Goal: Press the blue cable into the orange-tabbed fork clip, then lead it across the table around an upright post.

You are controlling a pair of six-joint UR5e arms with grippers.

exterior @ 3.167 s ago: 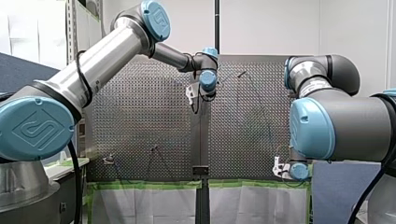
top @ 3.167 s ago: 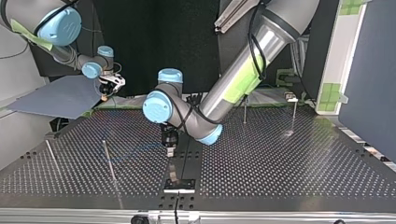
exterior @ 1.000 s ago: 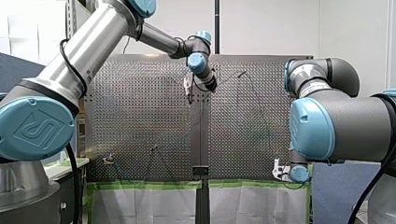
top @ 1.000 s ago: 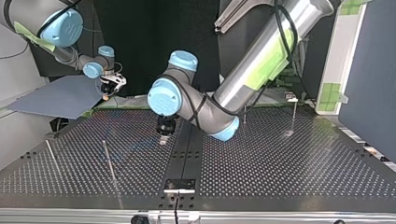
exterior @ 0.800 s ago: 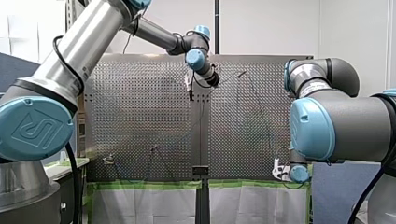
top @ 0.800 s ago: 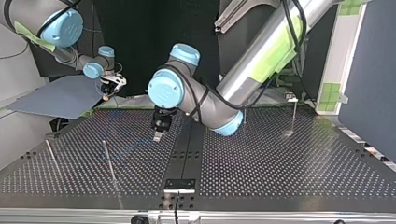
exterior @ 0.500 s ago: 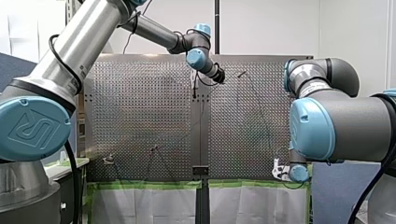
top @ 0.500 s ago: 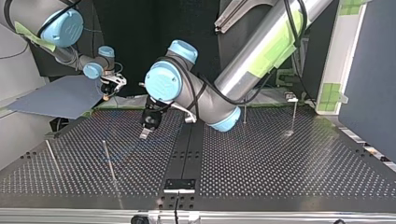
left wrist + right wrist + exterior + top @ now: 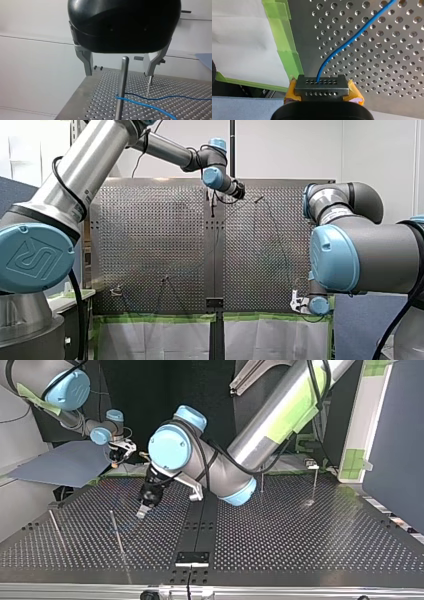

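In the left wrist view my left gripper (image 9: 119,75) is open, its metal fingers (image 9: 87,62) bare. An upright steel post (image 9: 121,87) stands ahead, in line with the gap. The blue cable (image 9: 150,98) runs past that post low over the table. In the top view my left gripper (image 9: 142,510) hangs over the table, near the post (image 9: 117,532). My right gripper (image 9: 321,87) is shut on the blue cable (image 9: 342,47) at the table's taped edge, yellow pads (image 9: 355,93) on either side. It shows at the top view's far left (image 9: 119,457).
More posts stand at the top view's left (image 9: 55,527), middle back (image 9: 262,477) and right back (image 9: 315,482), the last beside a small clip (image 9: 311,464). A black strip (image 9: 200,525) runs down the table's (image 9: 300,535) middle. Green tape (image 9: 284,42) lines the edge.
My left arm has swung its open gripper from the black middle strip toward the top view's left, up to the post. My right arm has stayed put.
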